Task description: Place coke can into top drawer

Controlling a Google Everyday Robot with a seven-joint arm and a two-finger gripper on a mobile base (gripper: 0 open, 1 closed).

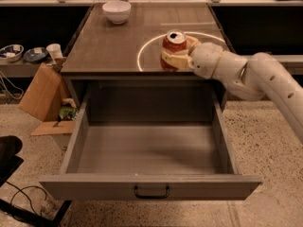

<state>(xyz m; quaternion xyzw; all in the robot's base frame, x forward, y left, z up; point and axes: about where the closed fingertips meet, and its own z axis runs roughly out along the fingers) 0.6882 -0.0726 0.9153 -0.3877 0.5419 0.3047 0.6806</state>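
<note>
The coke can (173, 42) is red with a silver top and stands upright, held at the front edge of the grey cabinet top (113, 46), just above the back of the drawer. My gripper (175, 56) comes in from the right on a white arm (255, 79) and is shut on the can, with cream fingers (174, 61) wrapped around its lower half. The top drawer (147, 148) is pulled wide open below and is empty inside. Its front panel carries a small black handle (151, 192).
A white bowl (116, 11) sits at the back left of the cabinet top. A white ring (156, 48) is marked on the top. A cardboard box (40, 96) leans at the cabinet's left. Bowls and a cup (53, 52) rest on a low shelf at far left.
</note>
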